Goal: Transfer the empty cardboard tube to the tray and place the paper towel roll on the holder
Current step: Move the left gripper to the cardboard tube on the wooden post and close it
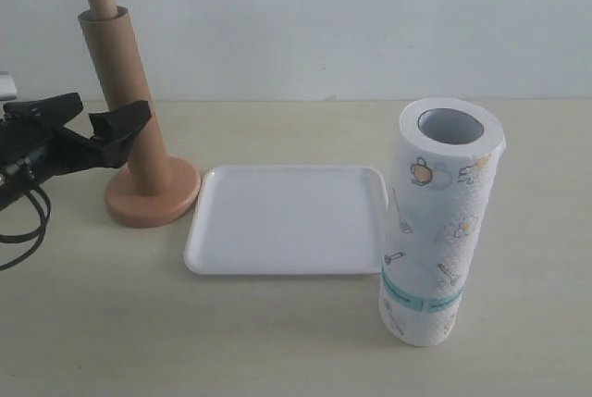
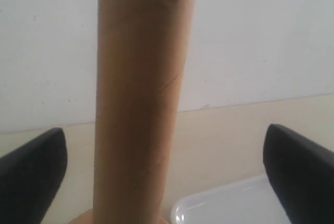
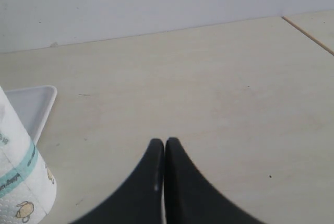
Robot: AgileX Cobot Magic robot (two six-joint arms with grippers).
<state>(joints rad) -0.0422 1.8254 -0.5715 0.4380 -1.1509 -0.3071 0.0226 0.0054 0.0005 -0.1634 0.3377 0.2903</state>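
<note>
Reporting scene state.

- Left gripper (image 1: 115, 106): jaws wide apart, straddling the empty cardboard tube (image 1: 125, 92) about mid-height. In the left wrist view the tube sits between the two black fingers (image 2: 36, 172) with a clear gap on each side, so no contact and nothing held.
- The tube is on the holder (image 1: 153, 198), sleeved over the dowel. The dowel's rounded top pokes out above the tube's upper rim, and the tube's lower end is down at the round disc base. The holder stands on the table (image 1: 277, 341) at the left, with its base just beside the tray's left edge.
- Tray (image 1: 287, 172): flat on the table, centre of the exterior view, between the holder and the roll. Nothing in it.
- Paper towel roll (image 1: 439, 221): standing upright on the table at the right, just beside the tray's near right corner. I can't tell whether they touch. Grey core opening faces up and the teal band is near the bottom end.
- Right gripper (image 3: 165, 148): fingers pressed together, tips meeting, nothing between them. It is out of the exterior view. The right wrist view shows it above bare tabletop, with the roll and a tray corner off to one side, apart from the fingers.
</note>
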